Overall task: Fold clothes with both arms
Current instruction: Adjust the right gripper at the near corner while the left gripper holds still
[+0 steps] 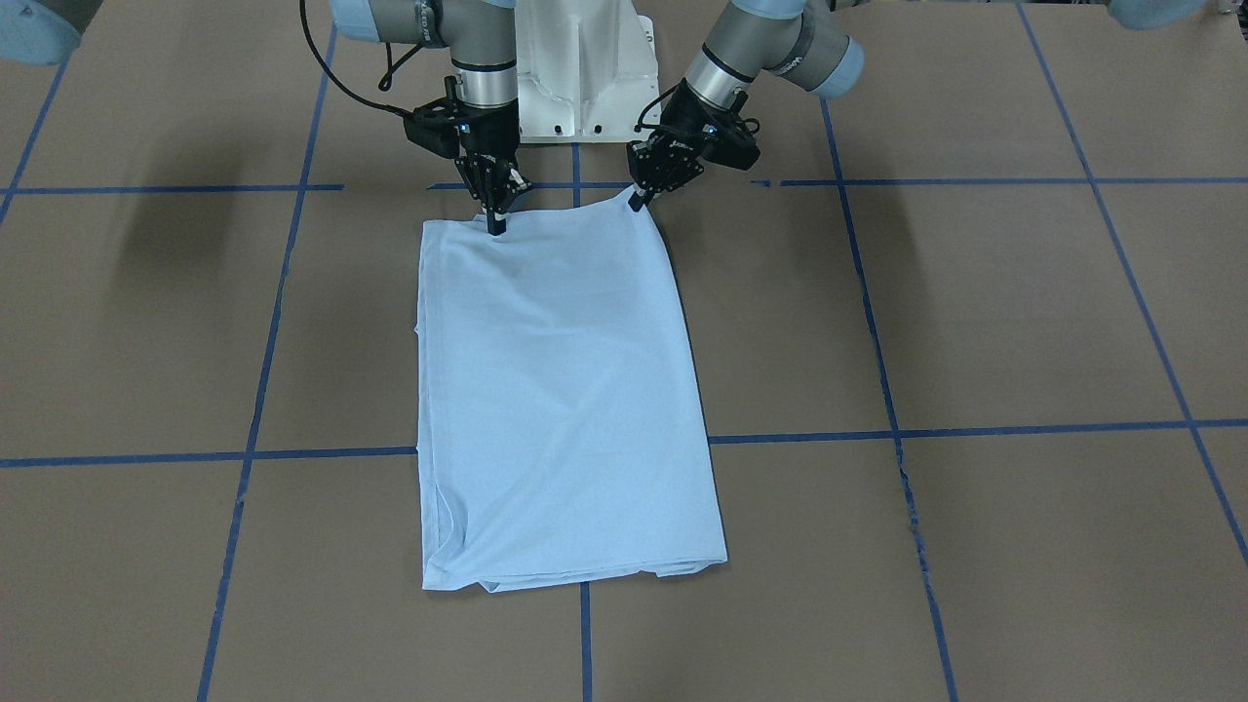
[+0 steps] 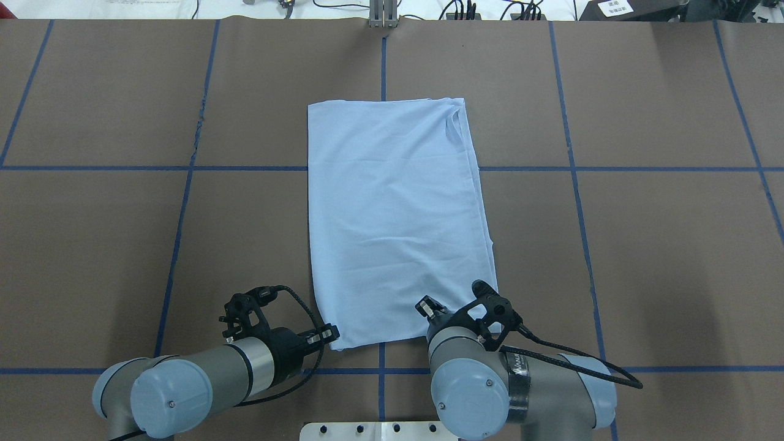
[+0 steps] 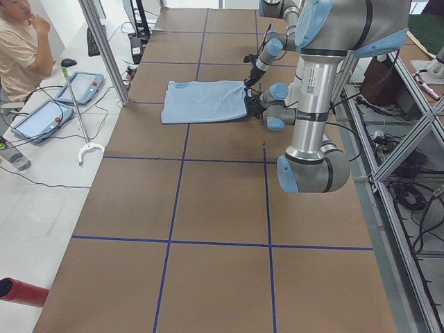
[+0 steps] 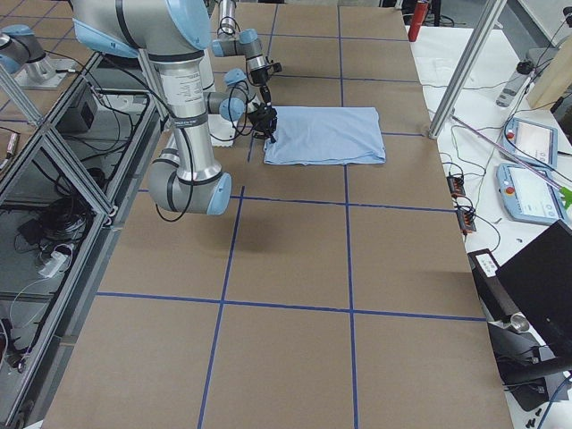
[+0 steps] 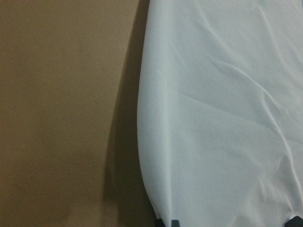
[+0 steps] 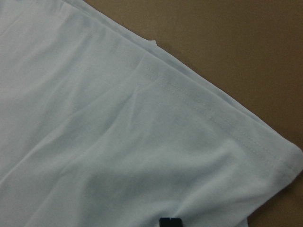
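The light blue T-shirt (image 1: 565, 390) lies on the brown table, folded into a long narrow rectangle (image 2: 392, 214). Its chest print and collar tag are hidden. Both grippers are at the edge nearest the robot. My left gripper (image 1: 639, 202) is shut on the T-shirt's near left corner, which peaks up a little (image 2: 331, 334). My right gripper (image 1: 495, 226) is shut on the near edge by the other corner; in the overhead view its wrist mostly hides it. The left wrist view shows the raised shirt edge (image 5: 218, 118). The right wrist view shows the hemmed corner (image 6: 118, 142).
The white pedestal base (image 1: 583, 78) stands just behind the grippers. Blue tape lines (image 1: 975, 429) grid the table. An operator (image 3: 17, 48) sits beyond the far edge with tablets (image 3: 80, 87). An aluminium post (image 3: 104, 48) rises there.
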Controlling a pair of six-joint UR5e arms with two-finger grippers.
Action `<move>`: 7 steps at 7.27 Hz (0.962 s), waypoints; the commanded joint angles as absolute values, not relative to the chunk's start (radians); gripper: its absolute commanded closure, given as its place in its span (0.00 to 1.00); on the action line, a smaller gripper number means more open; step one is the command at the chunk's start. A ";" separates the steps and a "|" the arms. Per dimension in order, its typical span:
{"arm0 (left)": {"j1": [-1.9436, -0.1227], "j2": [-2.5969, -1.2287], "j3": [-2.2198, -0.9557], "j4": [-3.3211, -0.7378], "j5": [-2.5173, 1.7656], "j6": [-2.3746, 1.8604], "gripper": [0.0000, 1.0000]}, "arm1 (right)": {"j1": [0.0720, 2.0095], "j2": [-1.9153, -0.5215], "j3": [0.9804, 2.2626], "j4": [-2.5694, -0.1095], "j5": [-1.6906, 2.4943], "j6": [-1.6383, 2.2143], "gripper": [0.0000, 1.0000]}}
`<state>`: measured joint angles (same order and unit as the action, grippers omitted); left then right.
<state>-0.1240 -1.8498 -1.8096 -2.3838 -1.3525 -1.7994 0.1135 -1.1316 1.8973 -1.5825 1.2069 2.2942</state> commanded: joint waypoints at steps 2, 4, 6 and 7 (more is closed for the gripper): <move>-0.123 -1.848 -1.807 -2.384 -1.356 -1.798 1.00 | 0.137 -1.158 1.911 -1.617 1.224 2.104 0.04; -0.123 -1.847 -1.807 -2.384 -1.356 -1.799 1.00 | 0.138 -1.158 1.925 -1.670 1.224 2.097 0.03; -0.123 -1.845 -1.804 -2.384 -1.356 -1.799 1.00 | 0.130 -1.166 1.916 -1.671 1.224 2.080 0.02; -0.123 -1.845 -1.804 -2.384 -1.355 -1.799 1.00 | 0.127 -1.164 1.905 -1.672 1.224 2.080 0.02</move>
